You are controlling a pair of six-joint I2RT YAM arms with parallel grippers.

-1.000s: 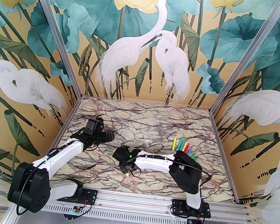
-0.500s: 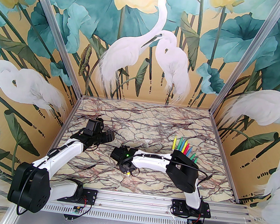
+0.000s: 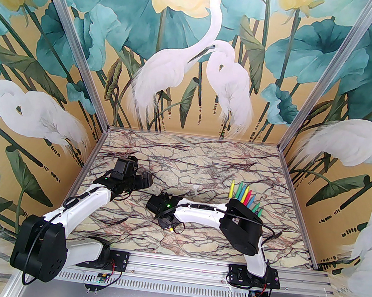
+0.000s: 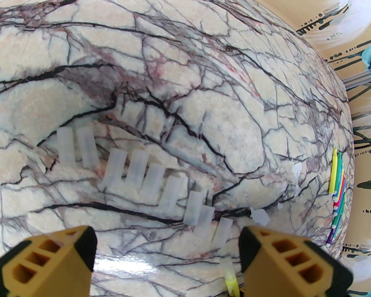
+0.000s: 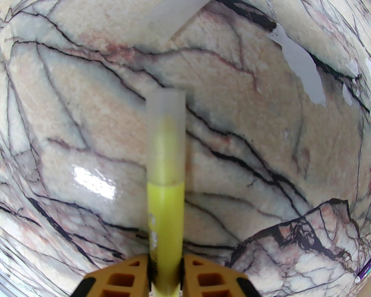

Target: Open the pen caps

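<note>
My right gripper (image 5: 165,272) clamps the yellow pen (image 5: 165,220), which points to 12 o'clock with its cap (image 5: 165,139) on. My left gripper (image 4: 166,246) hangs spread over the loose caps (image 4: 139,171). The other pens (image 4: 337,197) lie at 3 o'clock.

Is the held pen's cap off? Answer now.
No, the cap covers the tip of the pen clamped in the right gripper.

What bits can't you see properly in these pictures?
- Top view: the row of pens has its near ends hidden behind the right arm.
- Left wrist view: the yellow pen is cut off by the bottom edge.
- Right wrist view: the yellow pen's back end is hidden in the right gripper; its cap is blurry.
</note>
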